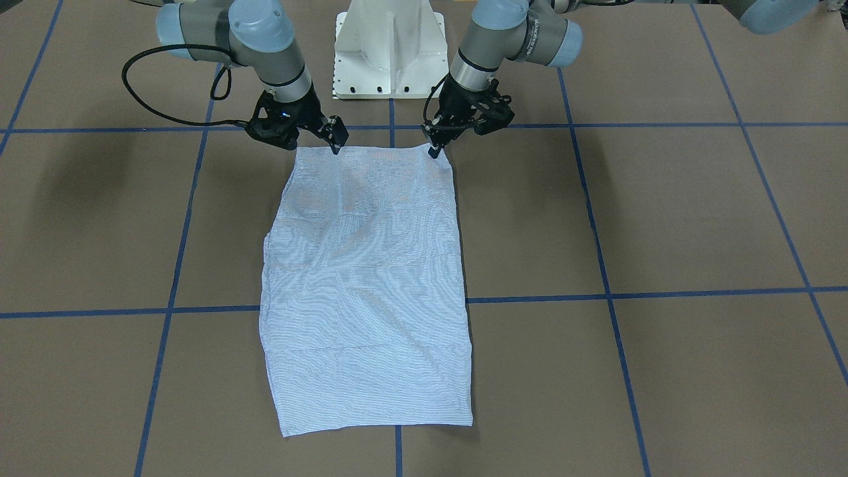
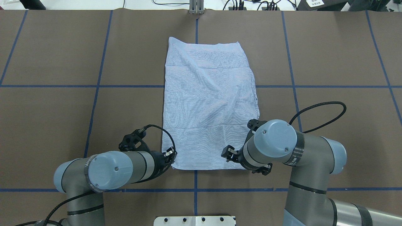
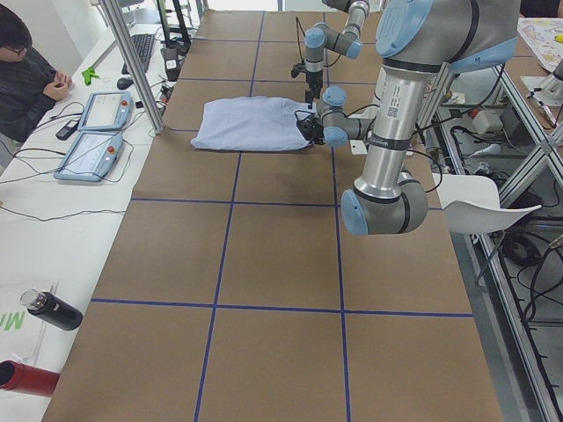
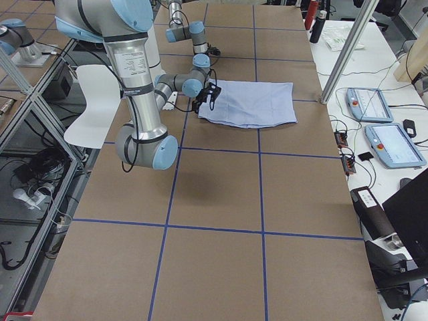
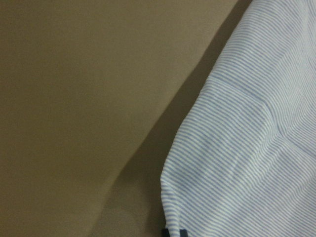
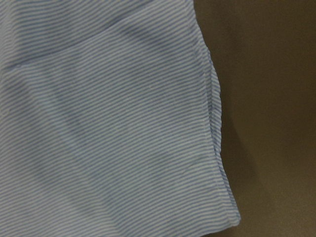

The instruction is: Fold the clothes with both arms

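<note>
Seen from the front, the right hand point(image 1: 335, 144) meets the shirt point(image 1: 368, 285) at its eleven o'clock corner and the left hand point(image 1: 434, 149) at one o'clock, only the left pinching it, arm lettering point(image 1: 534, 30) illegible.

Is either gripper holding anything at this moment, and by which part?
Yes, the left gripper holds the shirt by a robot-side corner. The left gripper and right gripper sit at the robot-side edge of the folded blue-and-white striped cloth shirt, which lies flat. Only the left gripper is closed in a pinch.

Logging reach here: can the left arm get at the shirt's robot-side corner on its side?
Probably yes: the left gripper is right at that corner of the shirt, with nothing in between.
</note>
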